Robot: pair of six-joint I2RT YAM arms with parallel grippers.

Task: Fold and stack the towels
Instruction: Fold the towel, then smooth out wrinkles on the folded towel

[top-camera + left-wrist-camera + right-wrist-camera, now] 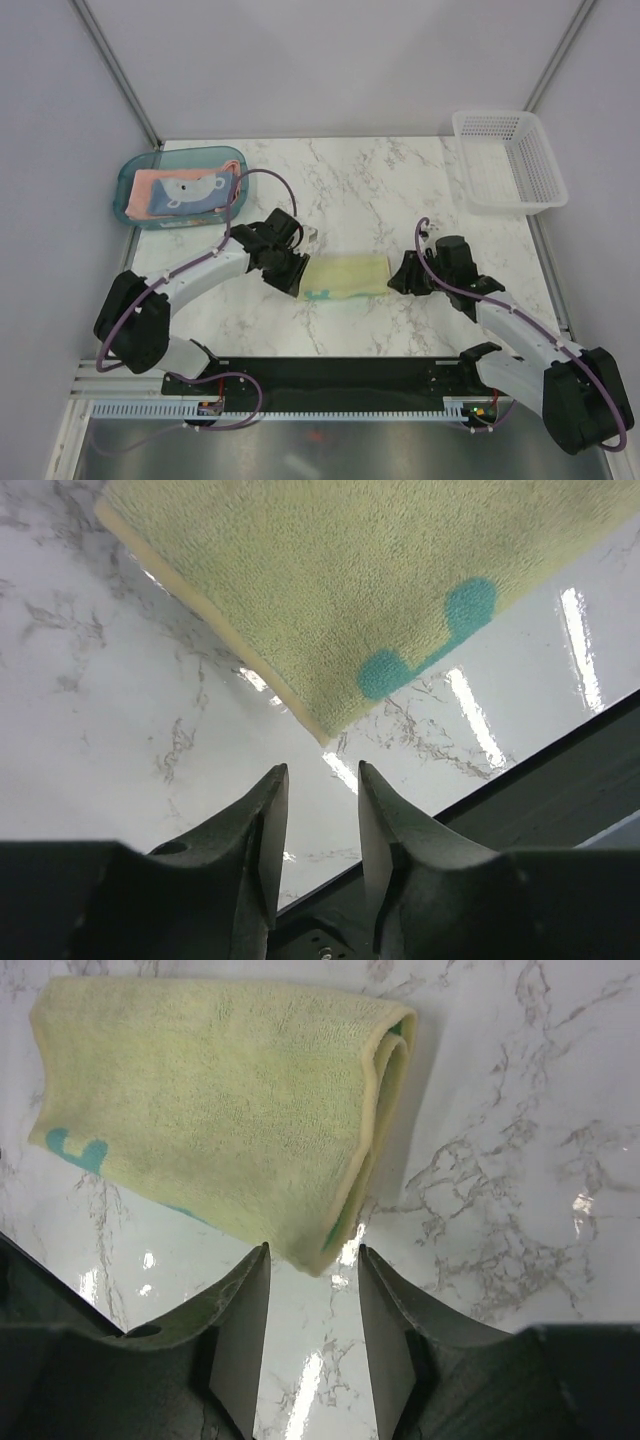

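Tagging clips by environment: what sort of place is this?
Probably a lab test cell: plain grey enclosure walls, a marble-look table, left arm and right arm mounted on a rail at its near edge.

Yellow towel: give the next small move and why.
Probably ease the left fingers onto the yellow towel's corner to carry it to the tray: it lies folded, the right fingers are open too, and the pink towel and blue towel sit there.

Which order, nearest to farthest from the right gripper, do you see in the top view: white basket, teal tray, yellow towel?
1. Yellow towel, centre, just left of the right gripper.
2. White basket, far right corner.
3. Teal tray, far left.
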